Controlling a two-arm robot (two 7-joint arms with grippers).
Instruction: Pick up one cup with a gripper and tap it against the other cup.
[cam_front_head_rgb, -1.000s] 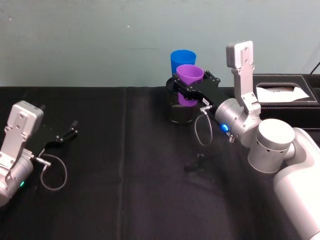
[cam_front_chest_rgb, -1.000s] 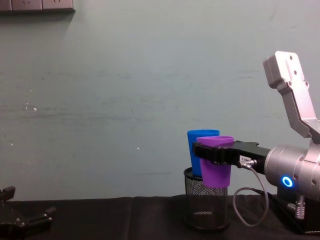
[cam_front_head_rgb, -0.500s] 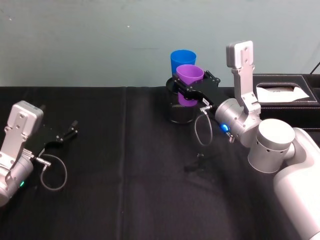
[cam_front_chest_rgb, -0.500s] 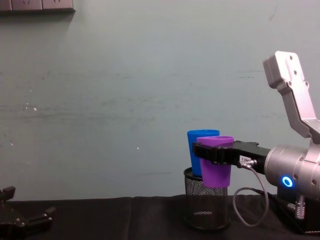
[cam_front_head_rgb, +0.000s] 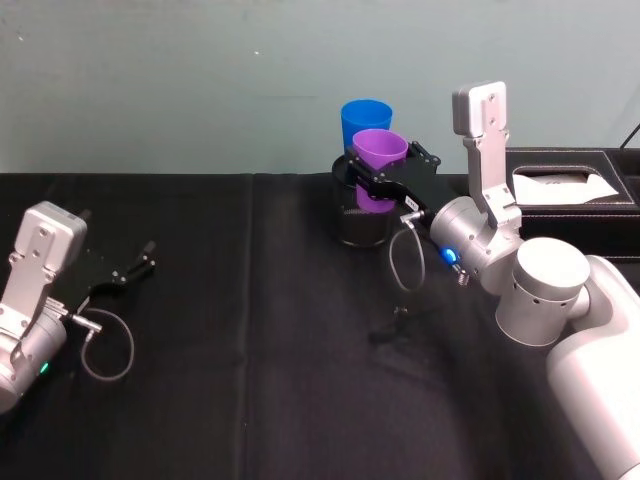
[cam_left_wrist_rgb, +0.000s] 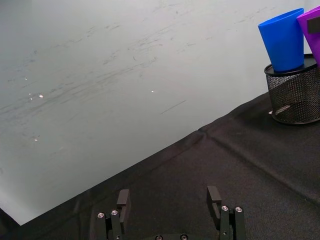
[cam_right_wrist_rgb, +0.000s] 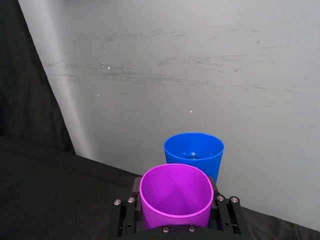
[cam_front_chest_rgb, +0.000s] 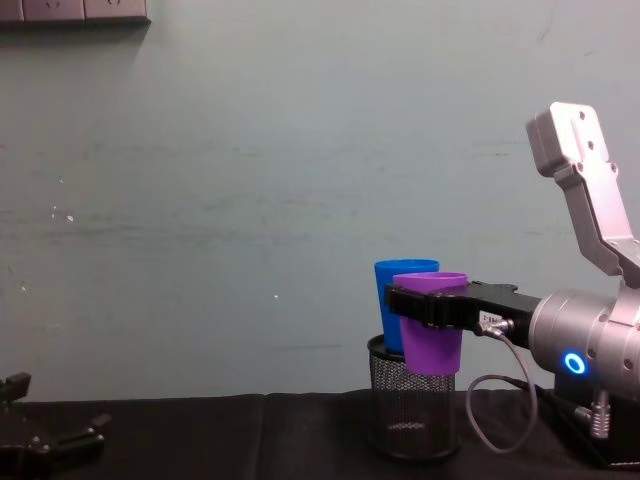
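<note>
Pinching the purple cup (cam_front_head_rgb: 380, 150) aloft, the right tool (cam_front_head_rgb: 375, 184) has the pick-up done; the cup is already against the blue cup (cam_front_head_rgb: 365, 116) just beyond. Left tool (cam_left_wrist_rgb: 168, 198) idles, spread.

- a table (cam_front_head_rgb: 250, 400) under a black cloth; a crease in the cloth runs front to back, left of the mesh pen holder (cam_front_chest_rgb: 412, 420);
- the pen holder stands upside down on the cloth;
- a black box with white stitching (cam_front_head_rgb: 590, 222) lies right of the holder, apart from it.
</note>
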